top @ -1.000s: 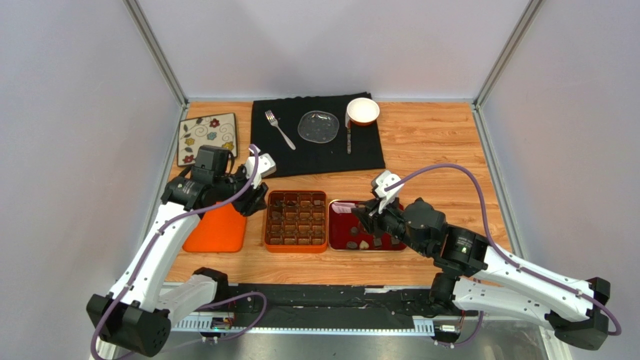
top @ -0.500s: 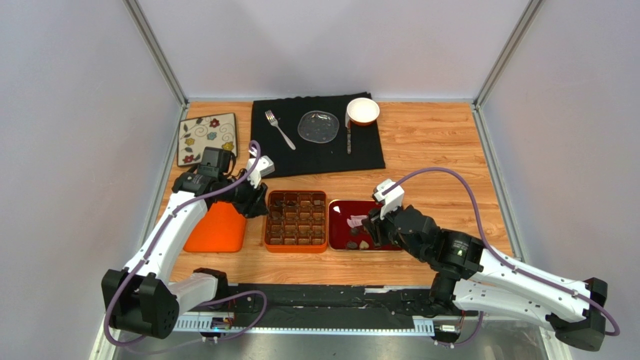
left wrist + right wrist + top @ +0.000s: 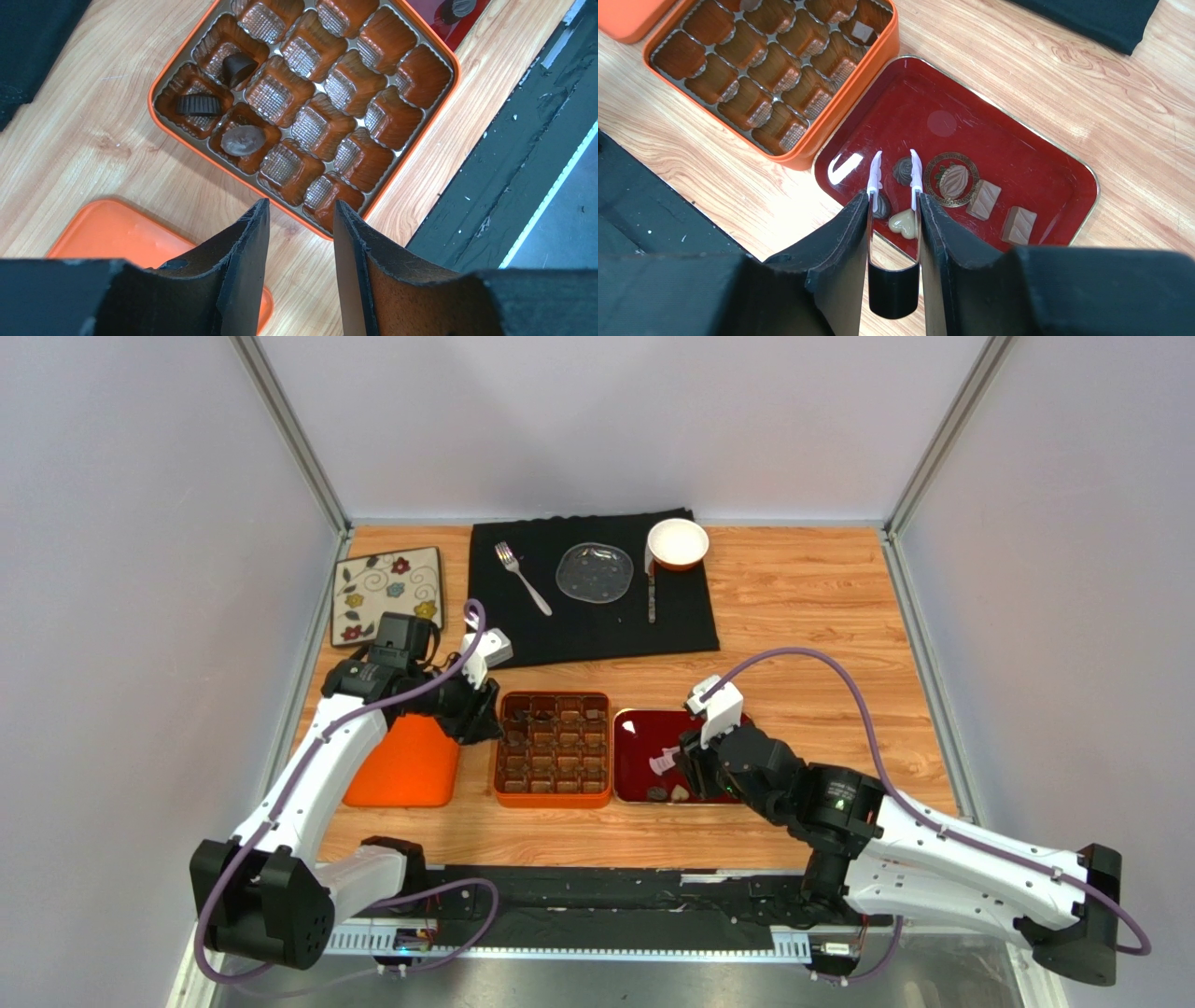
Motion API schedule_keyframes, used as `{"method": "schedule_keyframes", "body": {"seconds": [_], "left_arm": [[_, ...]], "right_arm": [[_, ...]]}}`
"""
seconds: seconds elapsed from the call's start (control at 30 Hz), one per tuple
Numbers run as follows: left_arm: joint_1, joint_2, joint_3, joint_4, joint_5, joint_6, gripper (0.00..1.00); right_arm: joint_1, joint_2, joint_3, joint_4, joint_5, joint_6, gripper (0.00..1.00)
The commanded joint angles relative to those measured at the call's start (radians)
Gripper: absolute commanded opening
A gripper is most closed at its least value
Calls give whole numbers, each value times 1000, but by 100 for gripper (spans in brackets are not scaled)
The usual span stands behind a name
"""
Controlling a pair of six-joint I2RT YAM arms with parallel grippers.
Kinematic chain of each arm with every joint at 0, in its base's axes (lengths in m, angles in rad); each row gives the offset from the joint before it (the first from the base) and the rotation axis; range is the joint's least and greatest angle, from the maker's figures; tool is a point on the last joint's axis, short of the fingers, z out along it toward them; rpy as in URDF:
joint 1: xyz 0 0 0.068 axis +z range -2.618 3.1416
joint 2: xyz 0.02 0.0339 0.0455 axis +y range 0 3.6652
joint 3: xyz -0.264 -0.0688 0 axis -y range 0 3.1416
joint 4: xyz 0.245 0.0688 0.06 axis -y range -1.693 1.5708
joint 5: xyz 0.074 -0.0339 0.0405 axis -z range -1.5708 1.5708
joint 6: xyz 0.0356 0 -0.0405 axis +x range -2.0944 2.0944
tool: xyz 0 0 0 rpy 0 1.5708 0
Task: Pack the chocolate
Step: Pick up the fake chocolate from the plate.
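Right wrist view shows me the change. Over the last second my right gripper point(image 3: 892, 206) has come down and in over the near left part of the red tray point(image 3: 934, 105). It is clamped on a pair of tweezers point(image 3: 893, 290), whose white tips stand parted on either side of a dark round chocolate point(image 3: 903, 170). Nothing is pinched yet, and from this angle I can't tell whether the tips touch the piece or the tray floor. A heart-shaped piece point(image 3: 903, 222) lies just nearer, and four more pieces sit loose in the same tray.

My left gripper point(image 3: 300, 245) has come down a little and turned slightly. It hangs with jaws apart and empty, above the edge of the orange box point(image 3: 309, 126) and beside the orange lid point(image 3: 119, 231). Three packed pieces point(image 3: 242, 140) fill adjoining cells at one corner of the box, and the other cells in that view are bare.

I judge the packing is in its early part, and this descent sets up the next pick. The tweezers must close squarely on that round piece, or it may skid on the glossy tray.
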Motion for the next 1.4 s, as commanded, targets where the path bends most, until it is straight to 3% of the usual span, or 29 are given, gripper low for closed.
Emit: {"method": "schedule_keyframes", "body": {"seconds": [0.0, 1.37], "left_arm": [[5, -32, 5, 11, 33, 2, 46], [5, -40, 45, -32, 47, 16, 41]], "right_arm": [[-11, 8, -3, 65, 23, 13, 34], [-102, 86, -86, 207, -72, 1, 36]]}}
